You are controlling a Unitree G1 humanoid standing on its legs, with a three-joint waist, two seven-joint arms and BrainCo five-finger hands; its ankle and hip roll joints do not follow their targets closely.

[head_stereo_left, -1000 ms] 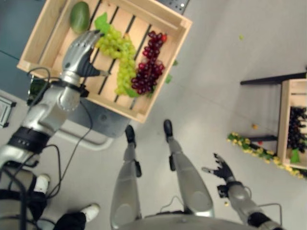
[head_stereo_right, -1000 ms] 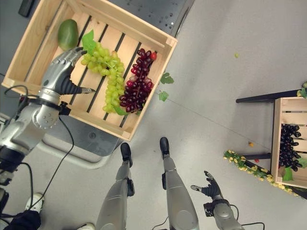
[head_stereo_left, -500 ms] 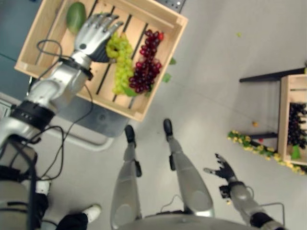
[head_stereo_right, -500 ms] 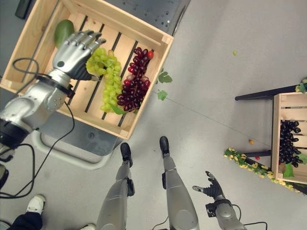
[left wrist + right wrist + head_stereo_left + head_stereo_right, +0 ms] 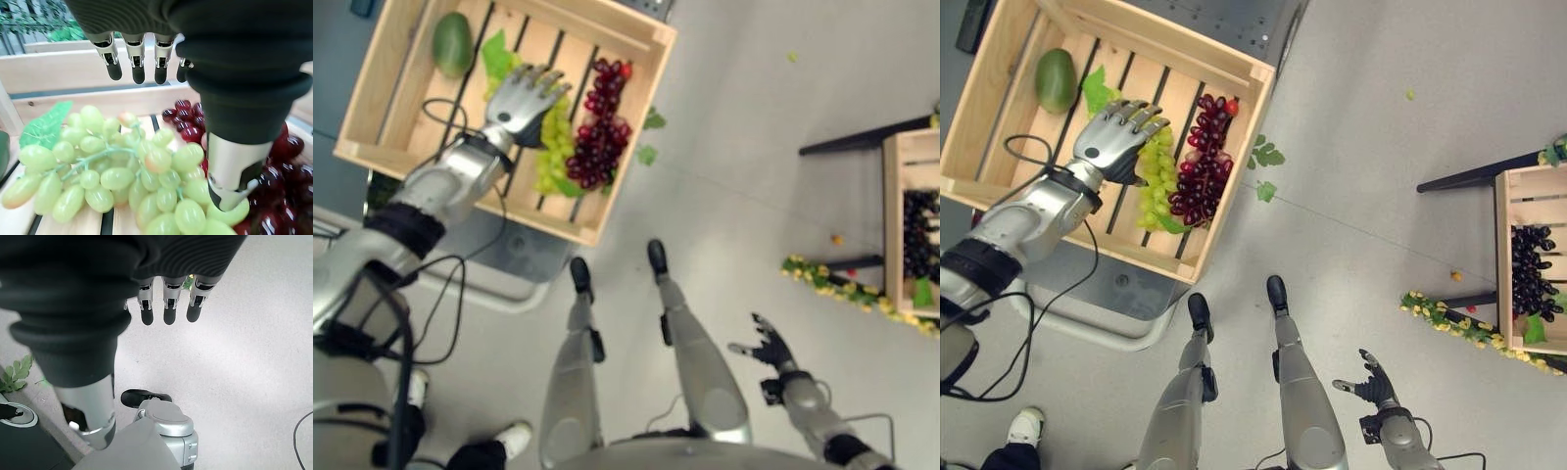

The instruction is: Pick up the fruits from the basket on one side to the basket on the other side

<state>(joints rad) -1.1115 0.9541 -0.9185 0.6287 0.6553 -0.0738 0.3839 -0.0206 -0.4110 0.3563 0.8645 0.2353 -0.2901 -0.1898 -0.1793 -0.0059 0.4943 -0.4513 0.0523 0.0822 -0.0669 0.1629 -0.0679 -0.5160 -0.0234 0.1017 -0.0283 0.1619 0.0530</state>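
Note:
A wooden crate (image 5: 1234, 181) on my left holds a green grape bunch (image 5: 1154, 186), a dark red grape bunch (image 5: 1200, 162) and a green mango (image 5: 1056, 80). My left hand (image 5: 1116, 137) is open and hovers over the upper part of the green grapes (image 5: 122, 181), its fingers (image 5: 138, 63) straight and its thumb (image 5: 234, 171) beside the green grapes. It holds nothing. A second crate (image 5: 1503, 264) at the far right holds dark grapes (image 5: 1528, 279). My right hand (image 5: 1366, 382) hangs open and empty, low beside my legs.
The left crate rests on a grey stand (image 5: 1126, 284). Loose green leaves (image 5: 1268, 157) lie on the floor by it. A strand of yellow flowers (image 5: 1449, 328) and a small orange bit (image 5: 1456, 276) lie near the right crate. A person's white shoe (image 5: 1026, 426) is at lower left.
My left hand has swung from the left of the green grapes to over them, fingers still spread. The camera has shifted slightly. The right hand has stayed put.

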